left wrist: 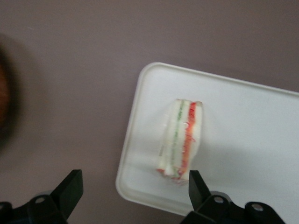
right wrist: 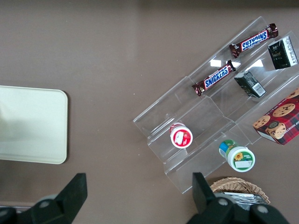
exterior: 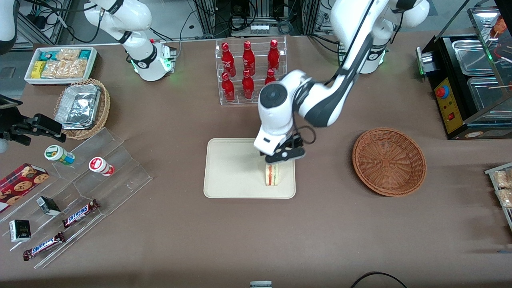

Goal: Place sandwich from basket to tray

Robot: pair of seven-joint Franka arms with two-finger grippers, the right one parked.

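Observation:
The sandwich [exterior: 273,175] stands on its edge on the cream tray [exterior: 228,176], in the tray's corner nearest the front camera and toward the working arm's end. Its red and green filling stripes face up [left wrist: 182,140]. My left gripper [exterior: 285,154] hangs well above it, a little farther from the front camera. It is open, with nothing between its black fingers [left wrist: 133,179]. The sandwich is free of both fingers, and the tray's rim [left wrist: 140,93] shows beside it. The reddish-brown basket [exterior: 389,161] lies empty toward the working arm's end of the table.
A clear rack of red bottles [exterior: 250,72] stands farther from the front camera than the tray. Toward the parked arm's end are a tan basket with foil containers [exterior: 82,108], a white snack bin [exterior: 61,64] and an acrylic stand with snack bars [exterior: 80,212]. A black machine [exterior: 464,88] stands at the working arm's end.

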